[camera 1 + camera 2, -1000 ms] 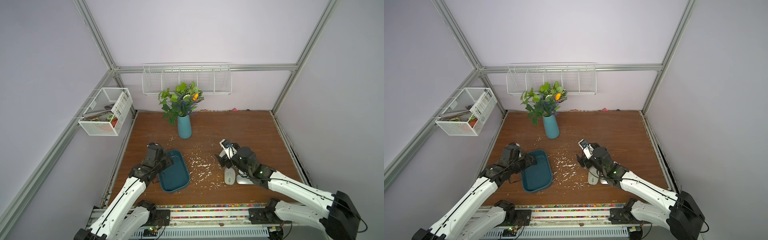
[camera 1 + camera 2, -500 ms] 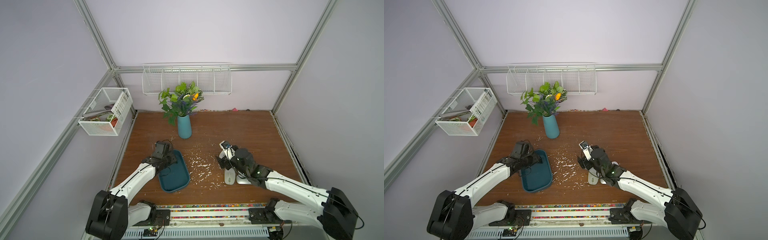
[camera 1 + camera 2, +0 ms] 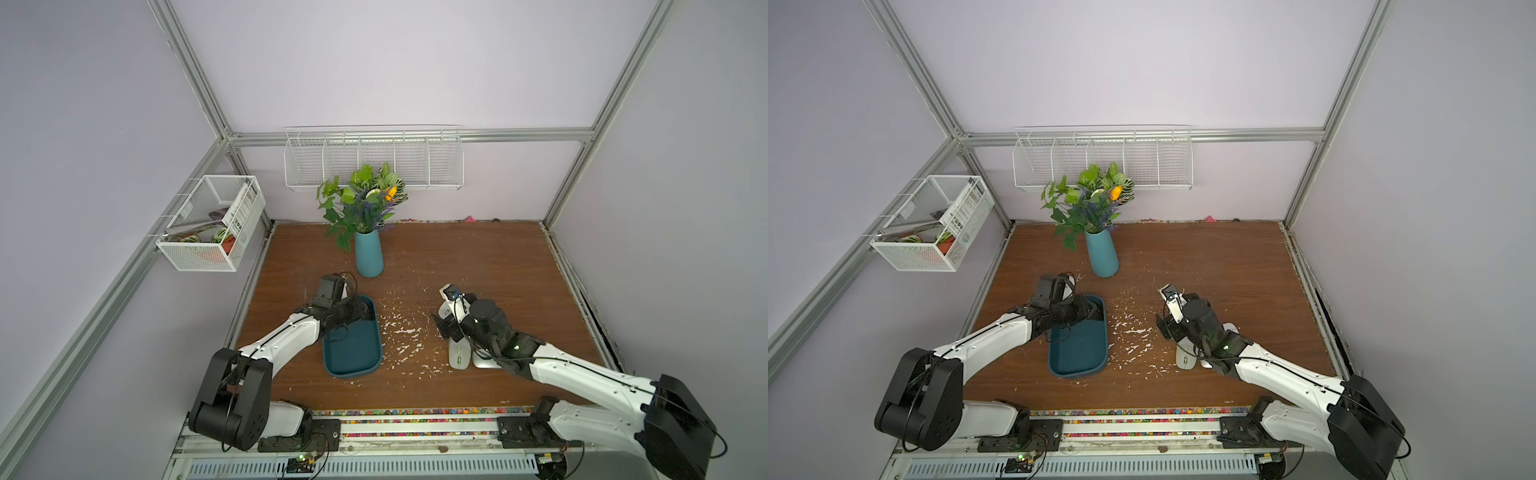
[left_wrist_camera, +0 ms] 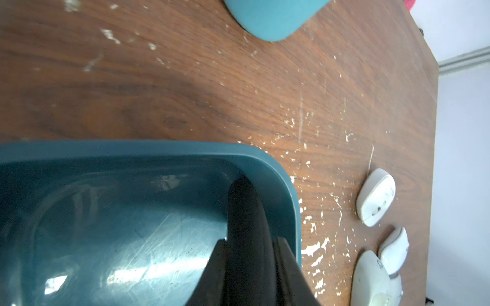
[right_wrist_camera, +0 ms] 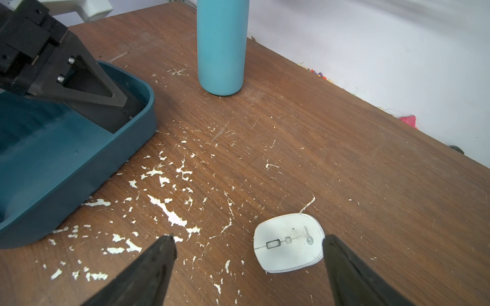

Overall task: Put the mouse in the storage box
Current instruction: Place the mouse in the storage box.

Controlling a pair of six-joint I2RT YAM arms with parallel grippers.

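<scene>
On table at 3 o'clock of box, mouse lies between the spread jaws of right gripper (nearer one finger, not centred), ready for a pinch; left gripper, holding a dark object, lowers it into box's 1 o'clock corner.

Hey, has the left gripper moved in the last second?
Yes. The left gripper has shifted closer to the teal vase and now reaches into the storage box's far corner.

Lab test cell: aluminium frame, plain walls
</scene>
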